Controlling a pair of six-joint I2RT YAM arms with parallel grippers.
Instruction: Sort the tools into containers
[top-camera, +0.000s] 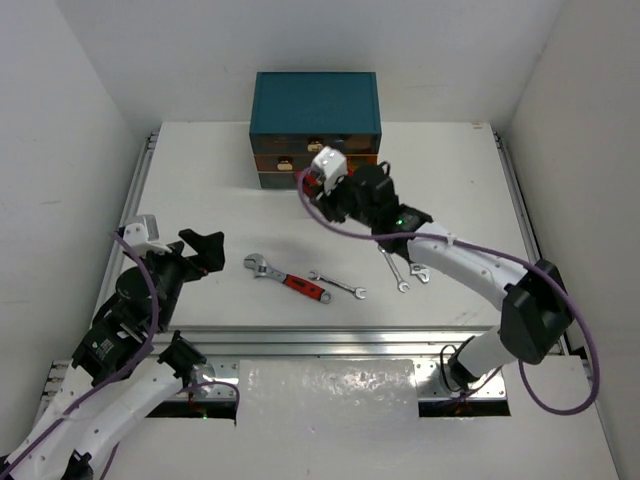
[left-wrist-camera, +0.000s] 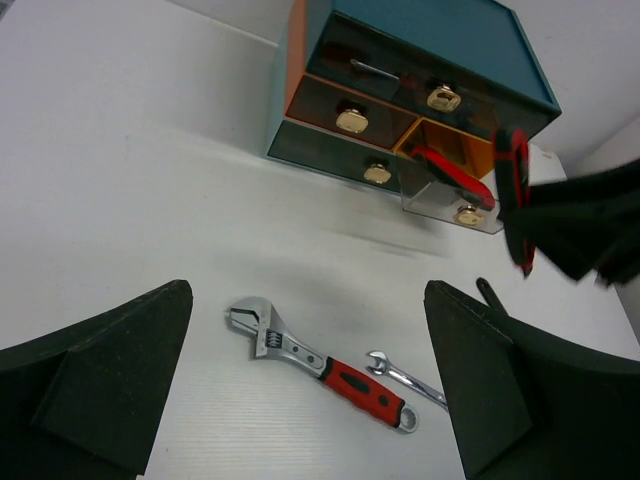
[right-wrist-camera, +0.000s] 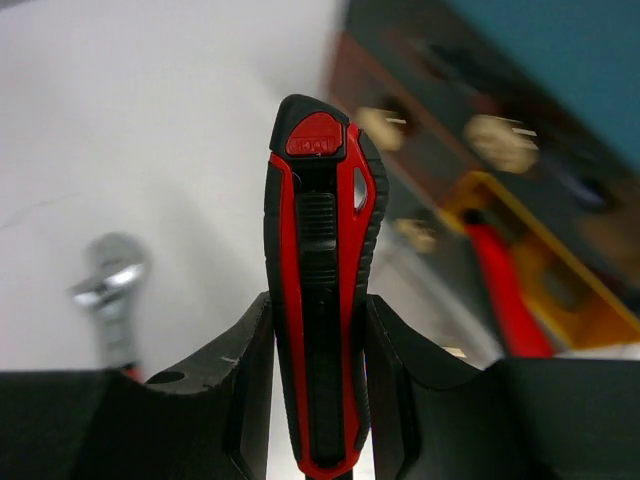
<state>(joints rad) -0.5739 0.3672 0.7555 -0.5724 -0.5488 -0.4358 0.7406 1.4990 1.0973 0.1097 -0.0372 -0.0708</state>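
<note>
The teal chest (top-camera: 315, 100) stands at the back middle of the table. Its lower right drawer (left-wrist-camera: 455, 205) is pulled open with a red-handled tool (left-wrist-camera: 452, 174) inside. My right gripper (top-camera: 338, 188) is shut on a red-and-black handled tool (right-wrist-camera: 320, 280) and holds it above the table, just in front of the open drawer (right-wrist-camera: 575, 300). The red-handled adjustable wrench (top-camera: 288, 279) and a small silver spanner (top-camera: 337, 285) lie on the table. My left gripper (top-camera: 205, 250) is open and empty, left of the wrench (left-wrist-camera: 320, 365).
One more small spanner and a black-handled wrench lie under the right forearm. The chest's other drawers (left-wrist-camera: 352, 105) are closed, with pale round knobs (left-wrist-camera: 352, 120). White walls enclose the table on the left, right and back.
</note>
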